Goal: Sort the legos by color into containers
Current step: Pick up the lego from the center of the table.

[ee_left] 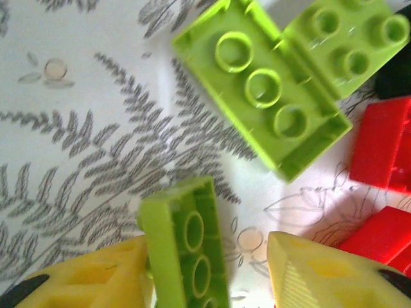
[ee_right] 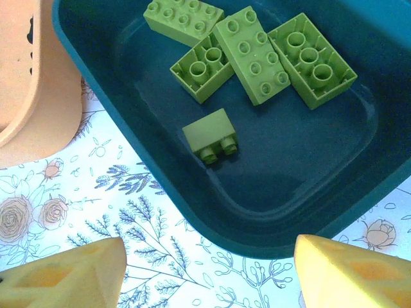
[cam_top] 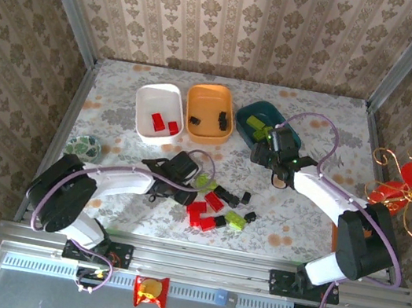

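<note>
Lime green plastic brick (ee_left: 186,247) stands between my left gripper's (ee_left: 207,260) parted fingers, seemingly unpinched. My right gripper (ee_right: 205,269) gapes empty beside the dark teal tray (ee_right: 308,192). Roughly half sorted; mixed pile (cam_top: 197,215) remains, six o'clock from the orange tray (cam_top: 214,88).

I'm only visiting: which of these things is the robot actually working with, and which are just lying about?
Part of the job:
- loose legos in red, green and black
- white tray
- orange tray
- teal tray, with green bricks already inside

Just lying about:
- green patterned bowl
- red and gold ornament
- red-and-yellow packet on the front rail
</note>
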Controlling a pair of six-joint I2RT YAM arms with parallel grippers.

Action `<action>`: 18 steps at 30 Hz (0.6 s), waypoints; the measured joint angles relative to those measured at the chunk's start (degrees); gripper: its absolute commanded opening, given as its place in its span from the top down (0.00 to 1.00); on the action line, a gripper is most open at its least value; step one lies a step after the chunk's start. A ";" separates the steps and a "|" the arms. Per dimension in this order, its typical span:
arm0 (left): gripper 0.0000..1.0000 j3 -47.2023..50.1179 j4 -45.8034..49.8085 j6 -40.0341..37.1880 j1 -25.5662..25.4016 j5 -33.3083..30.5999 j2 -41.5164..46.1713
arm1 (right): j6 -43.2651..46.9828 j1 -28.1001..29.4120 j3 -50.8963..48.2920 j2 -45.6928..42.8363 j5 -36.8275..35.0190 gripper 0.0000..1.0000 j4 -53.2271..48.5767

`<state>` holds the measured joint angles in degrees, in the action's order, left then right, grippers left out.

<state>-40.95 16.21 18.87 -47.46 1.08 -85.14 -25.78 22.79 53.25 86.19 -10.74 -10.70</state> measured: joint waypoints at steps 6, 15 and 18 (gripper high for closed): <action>0.59 2.36 1.18 1.68 2.47 0.11 2.32 | -0.15 0.00 0.00 0.00 0.00 0.29 0.24; 0.79 2.36 0.04 3.13 2.51 1.55 2.23 | -0.17 0.00 -0.35 -0.24 -0.02 0.29 0.24; 0.82 2.29 -0.31 3.50 2.51 2.23 2.25 | -0.20 0.00 -1.14 -1.25 -0.02 0.29 0.22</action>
<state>-38.65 15.90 22.37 -44.95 3.31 -82.89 -25.98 22.79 52.12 84.95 -10.76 -10.48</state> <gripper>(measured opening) 0.198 0.712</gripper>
